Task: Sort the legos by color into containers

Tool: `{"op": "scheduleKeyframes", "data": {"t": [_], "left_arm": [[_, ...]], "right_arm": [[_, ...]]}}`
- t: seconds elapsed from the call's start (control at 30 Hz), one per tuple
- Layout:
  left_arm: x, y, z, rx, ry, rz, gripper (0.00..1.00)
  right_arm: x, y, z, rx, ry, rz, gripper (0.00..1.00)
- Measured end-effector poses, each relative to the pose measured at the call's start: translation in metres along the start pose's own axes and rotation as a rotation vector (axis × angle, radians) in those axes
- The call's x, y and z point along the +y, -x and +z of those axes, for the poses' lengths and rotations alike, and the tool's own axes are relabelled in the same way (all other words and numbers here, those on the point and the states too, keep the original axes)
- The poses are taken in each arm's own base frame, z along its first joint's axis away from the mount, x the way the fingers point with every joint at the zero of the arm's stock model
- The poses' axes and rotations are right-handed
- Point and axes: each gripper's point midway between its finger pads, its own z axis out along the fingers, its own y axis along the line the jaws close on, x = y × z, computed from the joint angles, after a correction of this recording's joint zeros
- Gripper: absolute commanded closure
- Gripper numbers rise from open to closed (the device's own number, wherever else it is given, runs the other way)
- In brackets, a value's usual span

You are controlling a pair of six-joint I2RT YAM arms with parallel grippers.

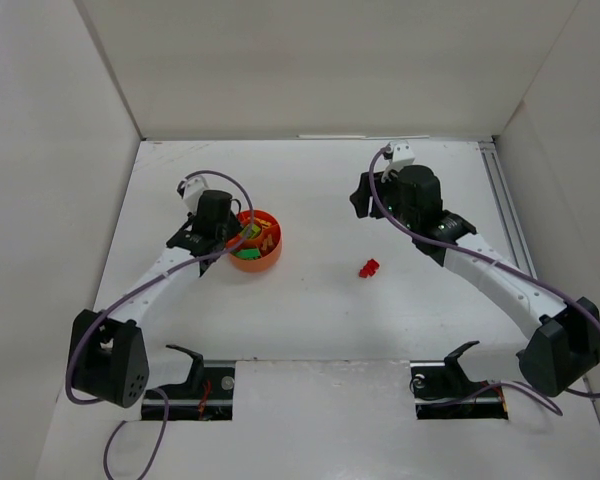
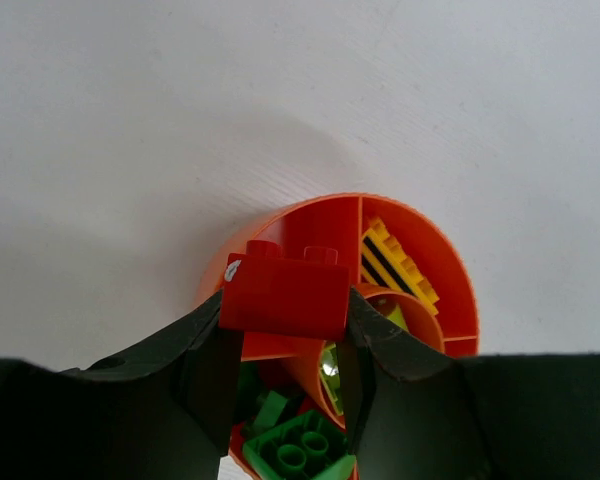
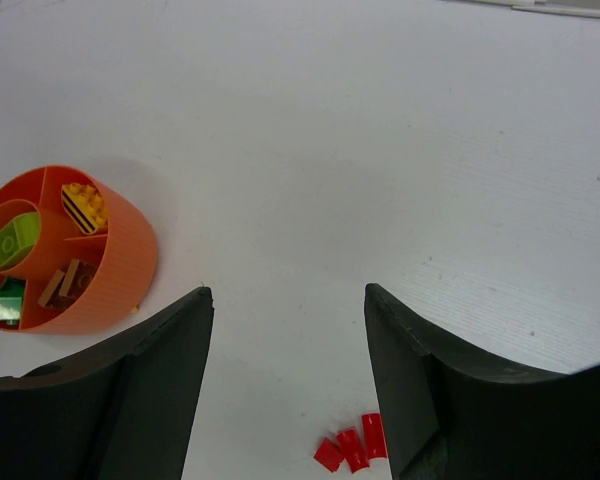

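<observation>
The orange-red divided bowl (image 1: 255, 242) sits left of the table's middle. It shows in the left wrist view (image 2: 420, 250) and in the right wrist view (image 3: 120, 265). It holds green (image 2: 298, 452), lime (image 3: 13, 238), yellow (image 3: 84, 205) and brown-orange (image 3: 65, 281) bricks in separate compartments. My left gripper (image 2: 285, 310) hovers over the bowl, shut on a red brick (image 2: 285, 290). Three small red lego pieces lie on the table, also in the right wrist view (image 3: 352, 449). My right gripper (image 3: 288, 300) is open and empty above them.
White walls enclose the table on the left, back and right. A metal rail (image 1: 503, 205) runs along the right side. Two black mounts (image 1: 190, 365) (image 1: 450, 365) stand at the near edge.
</observation>
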Motion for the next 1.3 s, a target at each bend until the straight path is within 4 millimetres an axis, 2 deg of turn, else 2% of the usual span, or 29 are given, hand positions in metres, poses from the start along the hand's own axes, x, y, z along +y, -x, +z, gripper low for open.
{"op": "scheduleKeyframes", "data": {"t": [0.2, 0.43, 0.7, 0.77, 0.97, 1.3], "left_arm": [[0.014, -0.012, 0.004, 0.035, 0.072, -0.021, 0.91], [-0.001, 0.003, -0.005, -0.011, 0.003, -0.063, 0.86], [-0.002, 0.0, 0.0, 0.001, -0.001, -0.053, 0.84], [-0.003, 0.0, 0.001, -0.001, -0.004, -0.052, 0.78], [-0.006, 0.0, 0.003, 0.002, -0.015, -0.037, 0.74], [-0.007, -0.004, 0.002, 0.022, -0.021, -0.026, 0.59]], "right_arm": [[-0.001, 0.0, 0.0, 0.001, -0.004, -0.001, 0.33], [-0.002, -0.006, 0.001, 0.022, -0.01, -0.002, 0.33], [-0.004, -0.007, 0.004, 0.03, -0.024, -0.003, 0.33], [-0.005, -0.006, 0.004, 0.029, -0.03, -0.003, 0.31], [-0.007, -0.002, 0.004, 0.024, -0.041, -0.002, 0.31], [-0.011, -0.003, 0.004, 0.029, -0.055, -0.001, 0.31]]}}
